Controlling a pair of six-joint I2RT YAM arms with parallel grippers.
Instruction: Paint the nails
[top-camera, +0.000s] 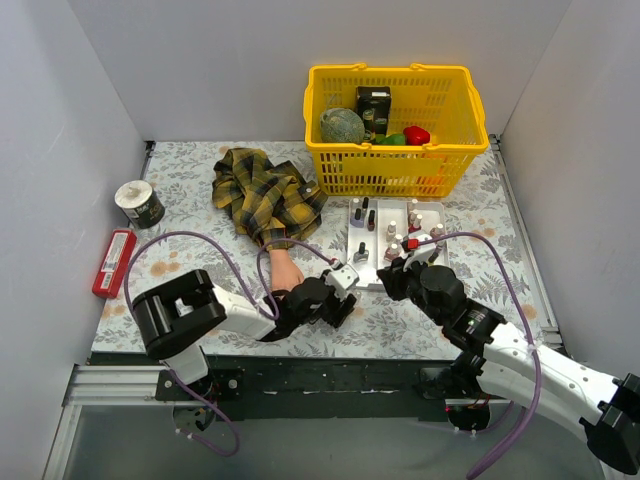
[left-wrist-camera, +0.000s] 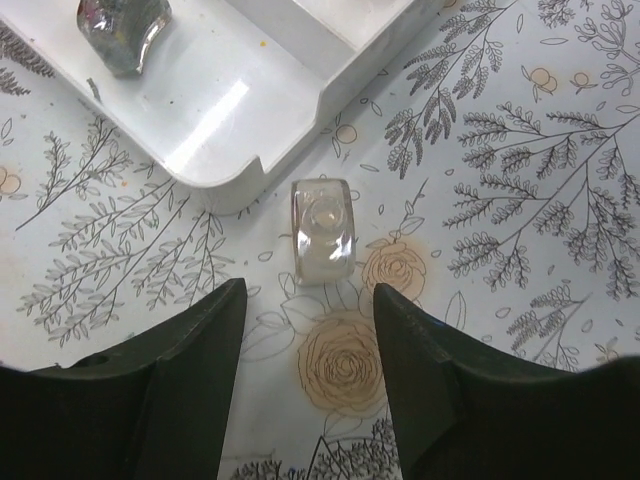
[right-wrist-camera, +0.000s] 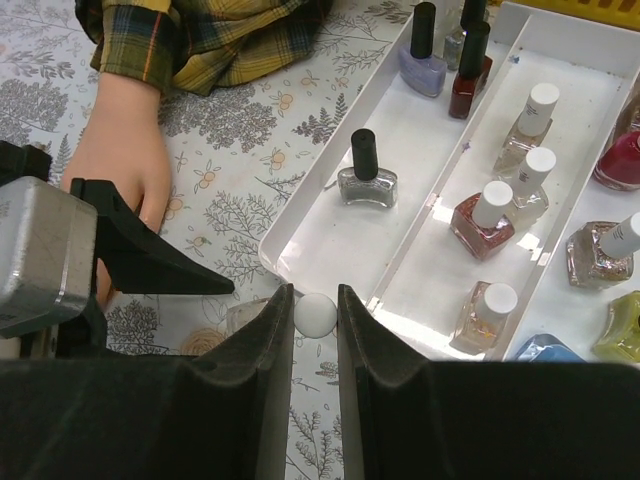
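- Your right end effector (right-wrist-camera: 314, 296) has its two fingers closed in on a small white cap (right-wrist-camera: 317, 312), pinched at the very tips. The wrist view does not show whether a brush hangs below it.
- Your left end effector (left-wrist-camera: 310, 292) is spread open and holds nothing. A clear bottle (left-wrist-camera: 322, 230) stands on the desk (left-wrist-camera: 520, 200) just ahead of its fingertips, just beside the corner of the white tray (left-wrist-camera: 200, 120).
- Treat that bottle as light, hard glass. It looks smooth-sided, easy to tip and likely to slip, so take it low across its flat faces, not at the neck.
- The cap is round and slick. A tip pinch gives little hold, so expect it to twist if anything drags on it.
- The mannequin hand (right-wrist-camera: 125, 150) lies on the desk beside the tray with its plaid sleeve (right-wrist-camera: 200, 40) behind it. Its fingers pass out of sight behind the left end effector.
- The nails sit at those fingertips and are hidden in every view. Expect tiny, hard, smooth targets on a hand that is probably light and that nothing visibly pins down. It could slide under a push, so stroke softly and do not take hold of it.
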